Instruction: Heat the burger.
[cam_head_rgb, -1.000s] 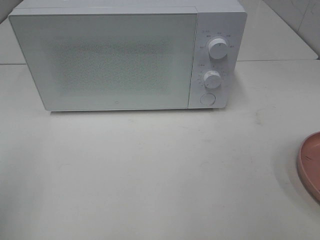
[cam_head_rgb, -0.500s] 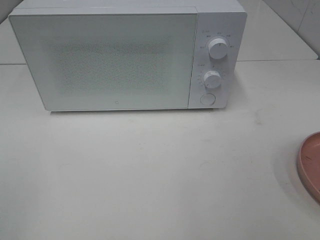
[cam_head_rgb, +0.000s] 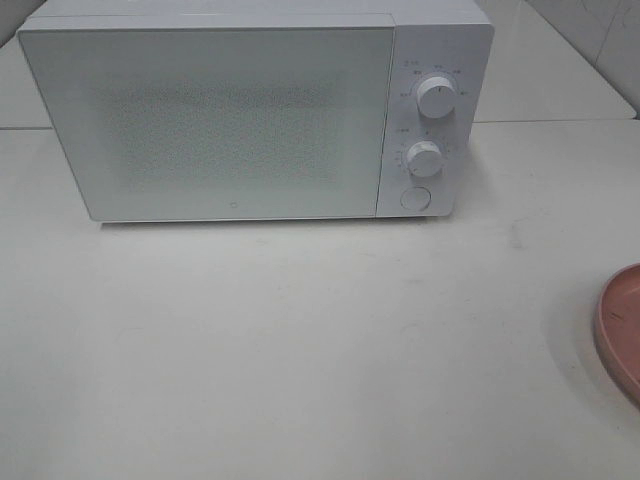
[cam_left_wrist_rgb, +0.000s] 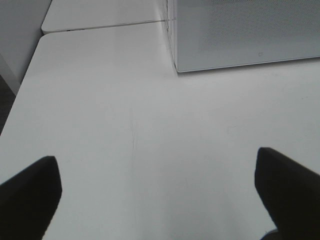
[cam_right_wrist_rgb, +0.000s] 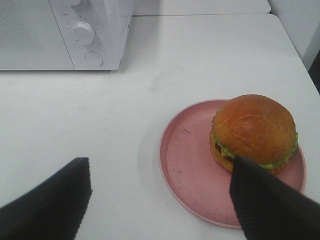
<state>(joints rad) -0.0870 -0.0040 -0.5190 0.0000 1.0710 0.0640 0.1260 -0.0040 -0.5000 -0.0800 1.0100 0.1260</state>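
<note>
Sitting: burger (cam_right_wrist_rgb: 254, 131) on pink plate (cam_right_wrist_rgb: 187, 170) | microwave (cam_head_rgb: 250, 110) door closed | both fingers released

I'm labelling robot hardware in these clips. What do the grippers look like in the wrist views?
Only the fingertips show. The left gripper has two matte black fingers, broad and blunt with rounded corners. The right gripper has the same black fingers, with a slightly textured surface. No cables, markings or arm links are visible.
</note>
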